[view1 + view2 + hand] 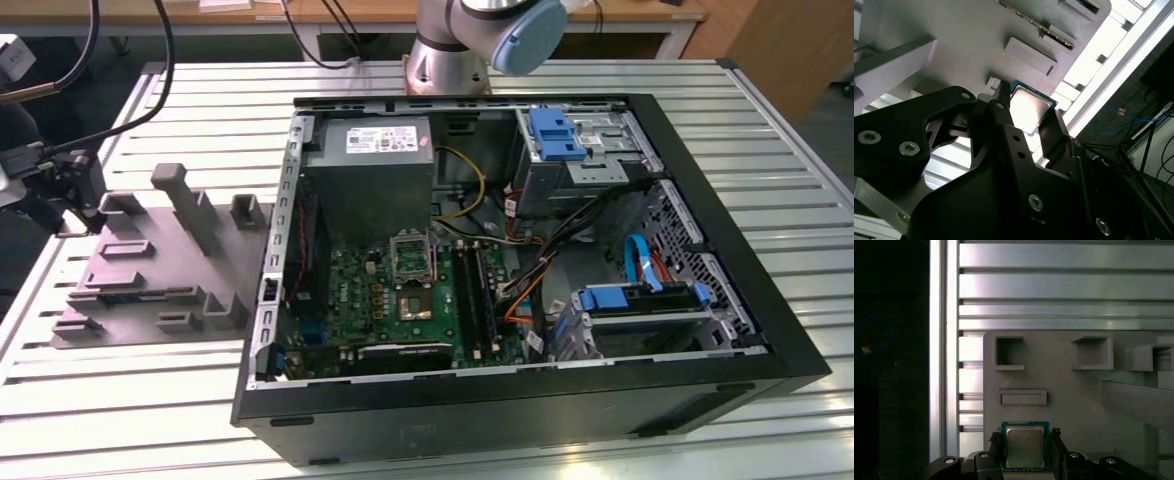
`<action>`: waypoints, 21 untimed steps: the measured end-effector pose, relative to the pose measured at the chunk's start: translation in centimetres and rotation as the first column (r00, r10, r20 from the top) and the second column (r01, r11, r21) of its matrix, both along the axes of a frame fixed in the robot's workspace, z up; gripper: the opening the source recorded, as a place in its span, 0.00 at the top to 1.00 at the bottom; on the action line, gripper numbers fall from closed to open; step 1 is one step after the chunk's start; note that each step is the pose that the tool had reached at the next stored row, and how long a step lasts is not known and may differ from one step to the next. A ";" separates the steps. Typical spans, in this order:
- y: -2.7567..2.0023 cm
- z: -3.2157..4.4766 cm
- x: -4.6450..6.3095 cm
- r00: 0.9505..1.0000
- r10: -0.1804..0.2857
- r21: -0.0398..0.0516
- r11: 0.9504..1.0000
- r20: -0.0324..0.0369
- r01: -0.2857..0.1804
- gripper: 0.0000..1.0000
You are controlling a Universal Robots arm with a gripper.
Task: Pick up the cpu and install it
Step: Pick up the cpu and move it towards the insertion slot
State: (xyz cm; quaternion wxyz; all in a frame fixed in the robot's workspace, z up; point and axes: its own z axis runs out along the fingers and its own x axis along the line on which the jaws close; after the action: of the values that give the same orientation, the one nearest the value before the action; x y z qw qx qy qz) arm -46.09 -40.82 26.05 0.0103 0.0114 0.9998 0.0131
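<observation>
A slatted metal table (801,120) carries everything. On it, toward the exterior view's right, lies an open black case (534,400) with its inside facing up. A grey tray (134,270) with raised blocks and pockets sits on the table just beside the case, on the exterior view's left. The arm (461,40) stands at the far edge of the table, behind the case.

Inside the case, a grey power supply (374,170) lies at the far end and a green board (387,300) fills the floor nearer the camera. The metal-framed socket (411,252) sits on the board just below the power supply and is empty.

In the first wrist view, the gripper (1026,436) is clamped on the cpu (1025,447). Its two black fingers (1056,437) press against opposite edges of the chip, whose silvery top faces the camera. The cpu sits over the tray near one edge, close to the bare slats. Both wrist views show it caught between the fingers, well apart from the socket.
</observation>
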 end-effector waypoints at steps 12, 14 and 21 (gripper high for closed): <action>0.00 0.20 0.0 1.000 0.000 0.000 1.000 0.000 0.000 0.53; 0.00 0.23 0.0 1.000 0.000 0.000 1.000 0.000 0.000 0.53; 0.00 0.49 0.0 1.000 0.000 0.000 1.000 0.000 0.000 0.53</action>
State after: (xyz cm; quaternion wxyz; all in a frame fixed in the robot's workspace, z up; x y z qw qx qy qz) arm -46.09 -40.82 26.54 0.0104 0.0114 0.9998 0.0131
